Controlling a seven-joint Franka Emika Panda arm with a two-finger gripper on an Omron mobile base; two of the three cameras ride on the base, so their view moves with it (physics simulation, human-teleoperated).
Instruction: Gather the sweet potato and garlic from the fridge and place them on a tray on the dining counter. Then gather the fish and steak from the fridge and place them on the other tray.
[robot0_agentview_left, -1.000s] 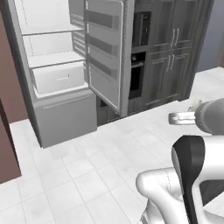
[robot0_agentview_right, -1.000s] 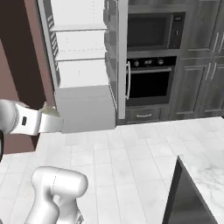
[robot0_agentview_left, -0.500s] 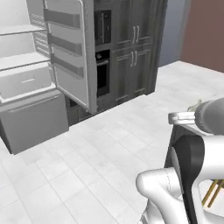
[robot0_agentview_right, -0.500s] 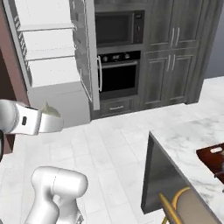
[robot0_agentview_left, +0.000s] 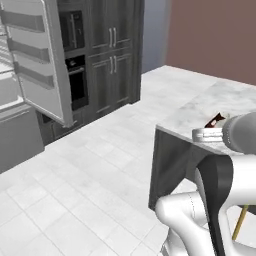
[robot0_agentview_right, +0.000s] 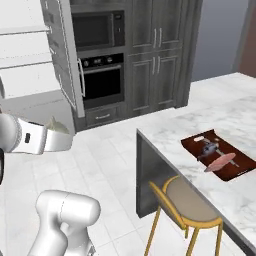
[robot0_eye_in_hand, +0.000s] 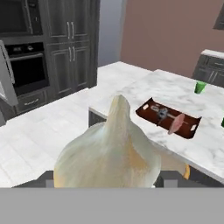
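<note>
Gripper (robot0_eye_in_hand: 107, 177) clamps the garlic (robot0_eye_in_hand: 109, 151); risk: dropping it onto the brown tray (robot0_agentview_right: 218, 155) with fish (robot0_agentview_right: 209, 147) and steak (robot0_agentview_right: 222, 161).

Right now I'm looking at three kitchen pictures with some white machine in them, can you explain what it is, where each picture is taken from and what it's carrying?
The white machine is a robot arm on a base that drives, in a computer-rendered kitchen. Two pictures come from cameras on the base, behind the arm to its left and right. The third comes from a camera on the arm's hand. In that hand view a pale garlic bulb sits right in front of the lens, held at the gripper; its dark fingers show on either side of the bulb's base. Ahead is the dining counter, a white marbled island. On it lies a dark brown tray with a grey fish and a pink steak on it. A yellow-legged stool stands at the counter. Behind, the fridge door stands open.
</note>
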